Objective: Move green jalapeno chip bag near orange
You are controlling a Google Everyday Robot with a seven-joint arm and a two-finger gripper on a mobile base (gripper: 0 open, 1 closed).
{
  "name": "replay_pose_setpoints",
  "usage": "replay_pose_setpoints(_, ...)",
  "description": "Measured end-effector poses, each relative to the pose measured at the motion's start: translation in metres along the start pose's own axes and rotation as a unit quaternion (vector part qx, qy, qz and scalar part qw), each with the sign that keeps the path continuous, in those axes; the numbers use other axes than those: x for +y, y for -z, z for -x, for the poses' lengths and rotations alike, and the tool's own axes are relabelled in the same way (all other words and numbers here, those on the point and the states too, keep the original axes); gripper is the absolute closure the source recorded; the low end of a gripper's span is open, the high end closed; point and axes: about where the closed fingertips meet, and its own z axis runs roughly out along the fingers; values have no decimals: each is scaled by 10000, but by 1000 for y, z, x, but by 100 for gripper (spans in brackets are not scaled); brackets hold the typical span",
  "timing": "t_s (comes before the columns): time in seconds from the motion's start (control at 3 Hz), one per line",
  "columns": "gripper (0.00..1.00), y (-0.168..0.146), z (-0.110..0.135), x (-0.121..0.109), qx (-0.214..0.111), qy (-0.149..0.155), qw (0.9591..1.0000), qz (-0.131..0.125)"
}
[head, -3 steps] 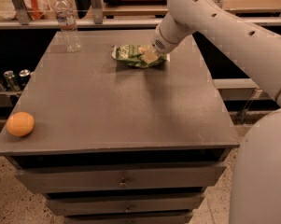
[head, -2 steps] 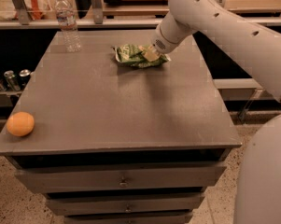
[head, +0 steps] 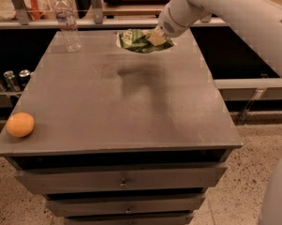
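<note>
The green jalapeno chip bag is crinkled, with white lettering. It hangs above the far part of the grey table and casts a shadow below it. My gripper is at the bag's right end, shut on it, with the white arm reaching in from the upper right. The orange sits at the table's near left corner, far from the bag.
A clear water bottle stands at the table's far left. Several cans stand on a lower shelf left of the table. Shelving runs behind the table. Drawers are below the table's front edge.
The bag has risen off the table in my gripper, and a shadow now shows on the tabletop beneath it. The orange and the bottle have not moved.
</note>
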Motion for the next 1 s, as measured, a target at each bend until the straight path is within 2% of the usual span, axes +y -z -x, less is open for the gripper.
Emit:
replay_pose_setpoints(0.33,100,30,16,13,-180,189,9995,174)
replay_pose_setpoints(0.67,100,51,24,51,-296,601,9951,720)
replay_pose_setpoints(1.0,100,68,31,90,-552,1226,9789,1542)
